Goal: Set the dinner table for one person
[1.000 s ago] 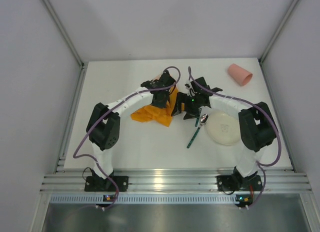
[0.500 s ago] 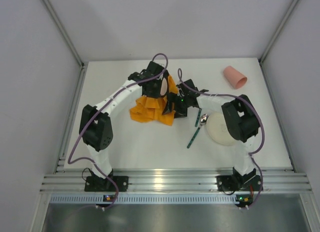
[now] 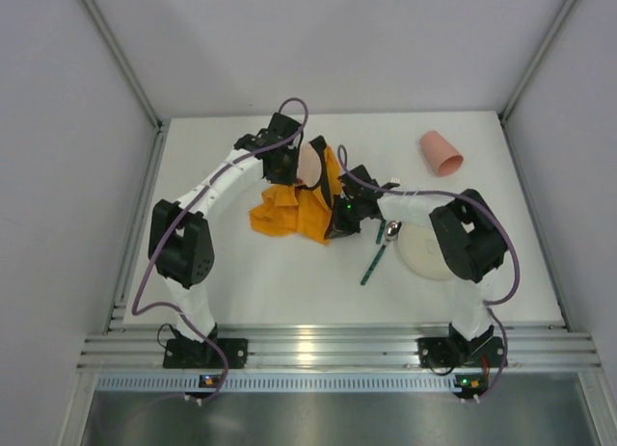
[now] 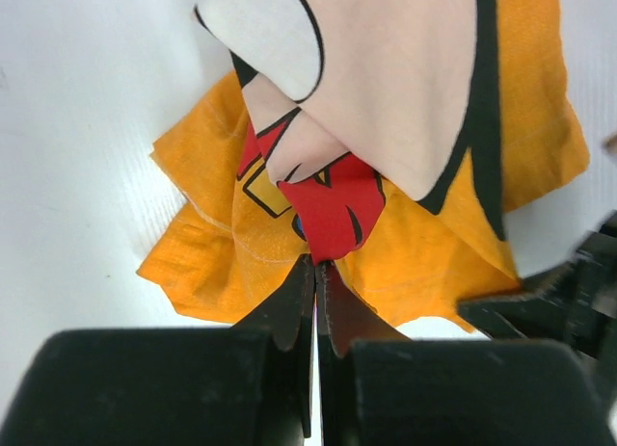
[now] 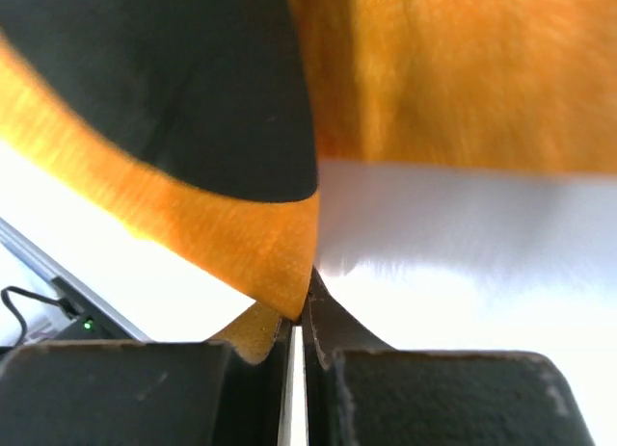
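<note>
orange cartoon-print placemat (image 4: 463, 244) was clamped in L hand (image 4: 315, 273) | edge pinched by R hand (image 5: 300, 309) | bunched on white surface (image 3: 280, 287)

White matte dinner table (image 3: 241, 273), aluminium rail (image 3: 328, 348) along the near edge. Crumpled orange placemat (image 3: 285, 215) at centre, partly lifted off the surface. Pink cup (image 3: 441, 152) on its side by the far right corner. Cream plate (image 3: 416, 256) toward the right edge, with green-handled cutlery (image 3: 372, 263) just beside its left rim.
</note>
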